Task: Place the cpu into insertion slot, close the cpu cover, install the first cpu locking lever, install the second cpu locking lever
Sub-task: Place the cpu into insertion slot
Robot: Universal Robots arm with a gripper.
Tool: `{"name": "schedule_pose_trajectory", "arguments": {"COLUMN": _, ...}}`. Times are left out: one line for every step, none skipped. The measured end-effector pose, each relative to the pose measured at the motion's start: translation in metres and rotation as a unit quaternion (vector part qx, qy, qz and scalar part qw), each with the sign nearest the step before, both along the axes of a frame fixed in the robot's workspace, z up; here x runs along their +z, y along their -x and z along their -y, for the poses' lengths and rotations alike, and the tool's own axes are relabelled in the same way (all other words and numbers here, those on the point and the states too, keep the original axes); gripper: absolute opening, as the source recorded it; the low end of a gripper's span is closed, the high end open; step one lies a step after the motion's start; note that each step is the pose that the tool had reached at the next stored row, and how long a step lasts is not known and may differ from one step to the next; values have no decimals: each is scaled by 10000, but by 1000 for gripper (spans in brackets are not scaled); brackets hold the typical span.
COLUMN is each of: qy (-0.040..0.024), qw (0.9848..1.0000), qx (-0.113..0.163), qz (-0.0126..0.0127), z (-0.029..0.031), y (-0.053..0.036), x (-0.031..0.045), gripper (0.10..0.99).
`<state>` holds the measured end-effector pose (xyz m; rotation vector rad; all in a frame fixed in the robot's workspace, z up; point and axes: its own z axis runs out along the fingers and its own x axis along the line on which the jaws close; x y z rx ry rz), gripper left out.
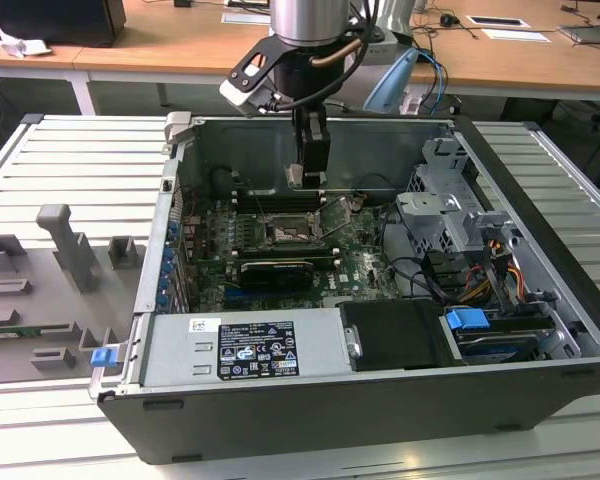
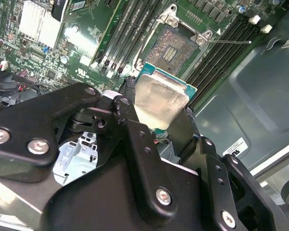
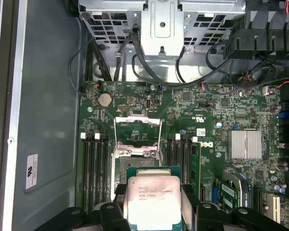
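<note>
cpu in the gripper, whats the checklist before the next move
1. Hold on the cpu: ok, the gripper is shut on its edges.
2. Is the cover open: ok, its frame is swung up off the socket.
3. Is the socket bare: ok, bare contacts show and nothing lies in it.
4. Is the lever released: ok for this one; the other, cannot tell.
5. Is the cpu square over the socket: cannot tell.
</note>
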<state>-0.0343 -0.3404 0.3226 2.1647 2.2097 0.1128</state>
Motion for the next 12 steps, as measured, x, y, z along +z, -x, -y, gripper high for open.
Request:
{"name": "schedule_pose_trajectory", "arguments": {"qy": 0, "qw": 10000, "qx": 0, "qz": 0, "z": 0, "y": 0, "x": -4, "gripper": 529}}
{"name": "schedule_pose_trajectory", "arguments": {"qy": 0, "qw": 10000, "qx": 0, "qz": 0, "z": 0, "y": 0, "x": -6, "gripper": 529}}
{"name": "schedule_pose_trajectory", "arguments": {"qy": 0, "qw": 10000, "qx": 0, "qz": 0, "z": 0, "y": 0, "x": -8, "gripper": 529}}
{"name": "schedule_pose_trajectory", "arguments": {"qy": 0, "qw": 10000, "qx": 0, "qz": 0, "z": 0, "y": 0, "x": -10, "gripper": 529}}
{"name": "schedule_pose_trajectory", "arguments": {"qy": -2, "qw": 10000, "qx": 0, "qz": 1, "z": 0, "y": 0, "x": -16, "gripper": 529}}
{"name": "schedule_pose_trajectory", "arguments": {"qy": -3, "qw": 10000, "qx": 0, "qz": 1, "z": 0, "y": 0, "x": -29, "gripper": 529}}
{"name": "schedule_pose_trajectory", "arguments": {"qy": -2, "qw": 10000, "qx": 0, "qz": 1, "z": 0, "y": 0, "x": -62, "gripper": 529}}
{"name": "schedule_pose_trajectory", "arguments": {"qy": -3, "qw": 10000, "qx": -1, "qz": 1, "z": -1, "y": 0, "x": -95, "gripper": 529}}
{"name": "schedule_pose_trajectory", "arguments": {"qy": -3, "qw": 10000, "qx": -3, "qz": 1, "z": -3, "y": 0, "x": -154, "gripper": 529}}
{"name": "schedule_pose_trajectory", "arguments": {"qy": -3, "qw": 10000, "qx": -4, "qz": 1, "z": -3, "y": 1, "x": -172, "gripper": 529}}
{"name": "schedule_pose_trajectory", "arguments": {"qy": -2, "qw": 10000, "qx": -3, "qz": 1, "z": -3, "y": 1, "x": -191, "gripper": 529}}
{"name": "schedule_pose_trajectory", "arguments": {"qy": -2, "qw": 10000, "qx": -3, "qz": 0, "z": -3, "y": 1, "x": -207, "gripper": 529}}
